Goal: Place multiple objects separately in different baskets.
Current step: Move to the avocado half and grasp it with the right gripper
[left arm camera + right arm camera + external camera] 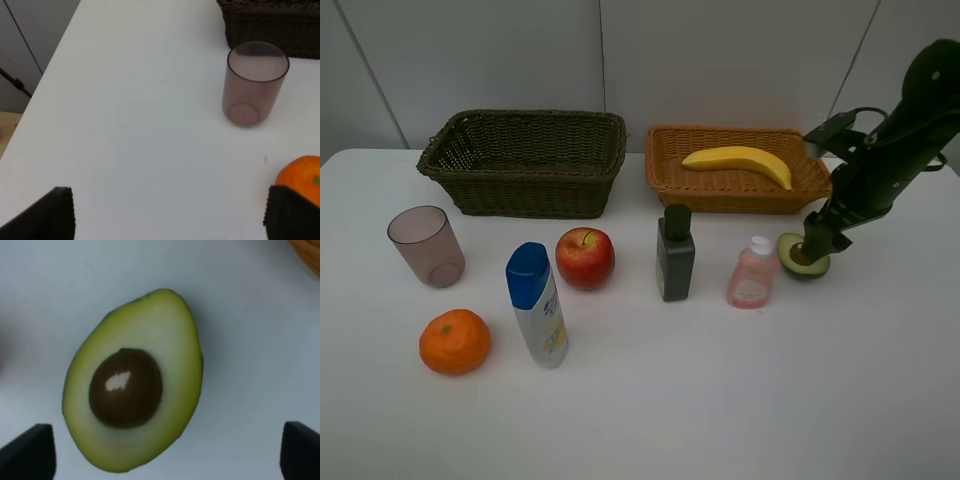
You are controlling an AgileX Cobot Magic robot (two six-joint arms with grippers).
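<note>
r pincer spread, maybe touching 1 avocado half; 2 baskets

Bright, even light; faint soft shadows on the desk. Between the blurred tips of the right claw, glare spots the avocado half.

Rear of table: dark olive-brown basket, woven and deep; orange-tan basket just beside it on the right, shallower, with the banana lying inside on its side.

Front of table, all standing apart:
- translucent pinkish cup, upright at far left
- orange, nearer the front edge than the cup
- white blue-capped bottle, upright
- red apple, stem up
- dark green bottle, upright
- pink bottle, upright
- avocado half — cut face up, pit showing, lying near the orange-tan basket's right end
</note>
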